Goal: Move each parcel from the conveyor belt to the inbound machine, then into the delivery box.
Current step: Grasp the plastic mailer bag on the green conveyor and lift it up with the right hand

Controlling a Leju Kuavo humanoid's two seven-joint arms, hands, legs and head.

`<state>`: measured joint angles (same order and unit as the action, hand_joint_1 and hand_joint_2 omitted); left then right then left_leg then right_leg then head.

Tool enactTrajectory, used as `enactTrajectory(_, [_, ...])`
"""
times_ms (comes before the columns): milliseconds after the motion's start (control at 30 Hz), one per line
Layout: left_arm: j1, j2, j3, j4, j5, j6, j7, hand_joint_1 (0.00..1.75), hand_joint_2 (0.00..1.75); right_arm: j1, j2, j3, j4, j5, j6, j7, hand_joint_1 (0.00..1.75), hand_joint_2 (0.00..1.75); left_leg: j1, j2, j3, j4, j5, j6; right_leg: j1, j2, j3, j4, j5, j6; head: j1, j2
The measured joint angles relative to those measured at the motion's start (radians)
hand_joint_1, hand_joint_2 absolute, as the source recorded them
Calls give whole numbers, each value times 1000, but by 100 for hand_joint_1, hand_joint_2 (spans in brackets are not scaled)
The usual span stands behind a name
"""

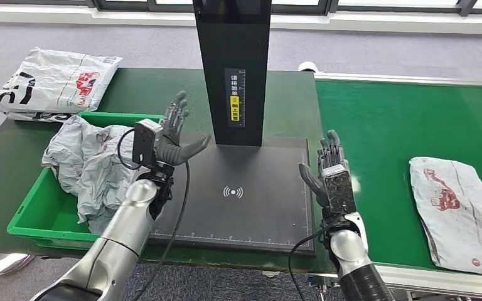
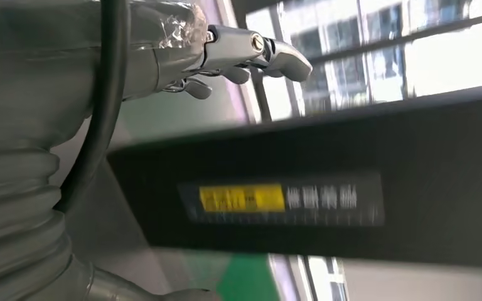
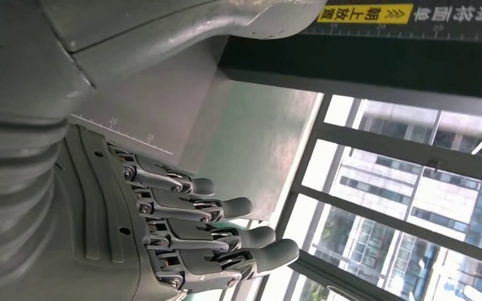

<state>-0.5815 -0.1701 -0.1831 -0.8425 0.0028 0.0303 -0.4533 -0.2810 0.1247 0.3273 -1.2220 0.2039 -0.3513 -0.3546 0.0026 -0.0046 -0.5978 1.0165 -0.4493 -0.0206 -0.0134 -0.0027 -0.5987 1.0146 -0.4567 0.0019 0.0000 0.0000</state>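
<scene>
A grey-white parcel [image 1: 458,210] with a red print lies flat on the green conveyor belt [image 1: 383,119] at the right. The dark inbound machine plate [image 1: 245,200] with its black post [image 1: 233,63] stands in the middle, bare. Crumpled grey parcels [image 1: 91,166] fill the green delivery box [image 1: 34,216] at the left. My left hand [image 1: 174,132] is raised over the plate's left edge, fingers spread, holding nothing. My right hand [image 1: 329,172] stands upright at the plate's right edge, fingers straight and empty. The right wrist view has those fingers [image 3: 226,232] stretched out; the left wrist view faces the post [image 2: 326,188].
A white printed bag [image 1: 53,81] lies on the dark table behind the box. Windows run along the far wall. The conveyor's metal edge [image 1: 452,279] passes near my right forearm.
</scene>
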Motion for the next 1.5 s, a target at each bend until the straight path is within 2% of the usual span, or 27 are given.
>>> enactTrajectory(133, [0,-50,-53,52,39,-15,-4,0,175,-4,17,22,30,24,-28,-3,0,175,0,0,0,0,0,0,-1,1,0,0,0,0,0,0])
enactTrajectory(233, [-8,-78,-81,105,36,9,-3,0,175,-10,27,31,59,31,-39,-6,0,175,0,0,0,0,0,0,-2,1,0,0,0,0,0,0])
enactTrajectory(500, [-27,-113,-146,216,-11,98,-25,0,175,-23,43,44,126,63,-66,-19,0,175,0,0,0,0,0,0,-1,1,0,0,0,0,0,0])
enactTrajectory(667, [-30,-122,-156,253,-5,146,-49,0,175,-31,45,43,154,127,-150,-31,0,175,0,0,0,0,0,0,-1,1,-1,0,0,0,0,0])
enactTrajectory(833, [-30,-126,-156,271,-6,179,-59,0,175,-40,39,36,175,207,-279,-3,0,175,0,1,0,0,0,0,-1,1,-1,0,0,0,0,0])
enactTrajectory(967, [-31,-124,-156,279,-19,204,-66,0,175,-43,14,-9,188,275,-336,4,0,175,0,1,0,0,0,0,-2,1,-1,0,0,1,0,0])
enactTrajectory(1100, [-31,-117,-156,280,-26,219,-71,0,175,-38,-2,-103,199,414,-347,6,0,175,0,1,0,1,0,1,-2,1,-1,0,1,1,0,0])
enactTrajectory(1367, [-31,-110,-156,281,-26,222,-73,0,175,-35,-13,-180,211,457,-349,10,0,175,0,1,0,0,0,0,-2,2,-1,0,1,1,0,0])
enactTrajectory(1500, [-32,-108,-156,282,-28,228,-75,0,175,-33,-14,-230,212,555,-349,21,0,175,0,1,0,0,0,0,-2,2,-1,0,1,1,0,0])
